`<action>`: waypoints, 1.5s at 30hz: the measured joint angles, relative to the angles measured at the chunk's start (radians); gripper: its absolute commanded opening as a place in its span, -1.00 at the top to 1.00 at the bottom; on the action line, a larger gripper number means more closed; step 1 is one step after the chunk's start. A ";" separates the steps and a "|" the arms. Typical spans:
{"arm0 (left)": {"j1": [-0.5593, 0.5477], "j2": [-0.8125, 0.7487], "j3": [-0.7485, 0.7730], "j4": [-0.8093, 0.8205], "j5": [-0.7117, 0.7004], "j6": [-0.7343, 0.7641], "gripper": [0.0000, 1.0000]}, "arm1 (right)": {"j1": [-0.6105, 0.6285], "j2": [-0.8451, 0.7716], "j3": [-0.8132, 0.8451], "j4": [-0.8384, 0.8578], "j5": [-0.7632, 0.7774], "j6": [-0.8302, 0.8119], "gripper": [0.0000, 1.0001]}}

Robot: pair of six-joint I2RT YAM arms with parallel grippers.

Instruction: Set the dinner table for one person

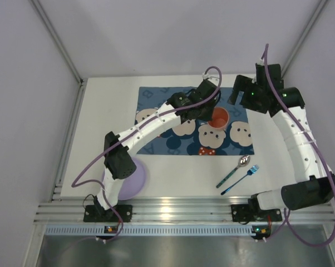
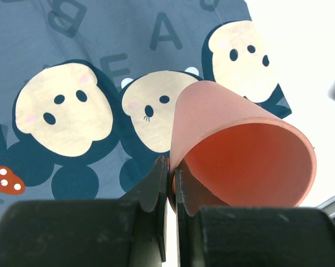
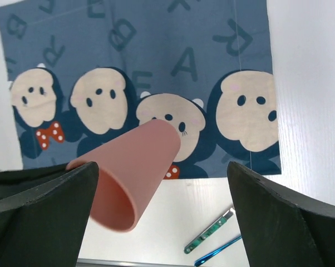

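A salmon-pink cup is held over the blue mouse-print placemat on the white dinner table. My left gripper is shut on the cup's rim, one finger inside and one outside; this shows in the left wrist view, with the cup to the right. The cup is lifted clear of the mat. My right gripper is open and empty just right of the cup. In the right wrist view the gripper has the cup near its left finger.
A lilac plate lies at the front left, partly under the left arm. A spoon and a blue fork lie on the table in front of the mat; they also show in the right wrist view, the spoon and the fork. The ribbed rail runs along the near edge.
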 measured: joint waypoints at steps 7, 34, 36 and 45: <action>0.002 0.014 -0.010 0.004 0.000 -0.006 1.00 | 0.001 -0.066 -0.094 0.052 -0.072 0.020 -0.97; -0.032 0.008 0.086 -0.020 0.031 -0.051 -0.64 | 0.067 0.122 -0.182 0.039 0.016 0.032 1.00; -0.014 -0.061 0.014 -0.014 0.019 -0.060 -0.67 | 0.054 0.174 -0.114 0.031 0.021 0.023 1.00; 0.197 -0.459 -0.465 0.007 -0.054 -0.108 -0.68 | -0.074 0.486 0.301 -0.034 0.025 -0.003 1.00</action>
